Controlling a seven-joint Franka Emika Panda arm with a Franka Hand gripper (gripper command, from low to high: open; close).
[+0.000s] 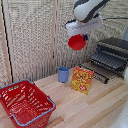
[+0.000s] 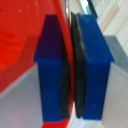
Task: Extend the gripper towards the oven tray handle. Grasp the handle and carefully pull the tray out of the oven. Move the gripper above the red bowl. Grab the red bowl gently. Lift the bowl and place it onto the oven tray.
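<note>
The red bowl (image 1: 77,42) hangs in the air well above the table, tilted on edge, with my gripper (image 1: 81,36) shut on its rim. Up close in the wrist view, the blue fingertips (image 2: 95,65) pinch the thin red wall of the bowl (image 2: 25,40) between their dark pads. The oven (image 1: 113,52) stands at the exterior view's right with its door down. Its dark wire tray (image 1: 106,61) is pulled out toward the front. The bowl is to the left of the tray and higher than it. I cannot make out the tray handle.
A yellow and red box (image 1: 82,80) stands upright on the wooden table (image 1: 95,107) in front of the oven. A blue cup (image 1: 63,74) sits to the left of it. A large red plastic basket (image 1: 25,103) occupies the near left corner. A woven screen backs the scene.
</note>
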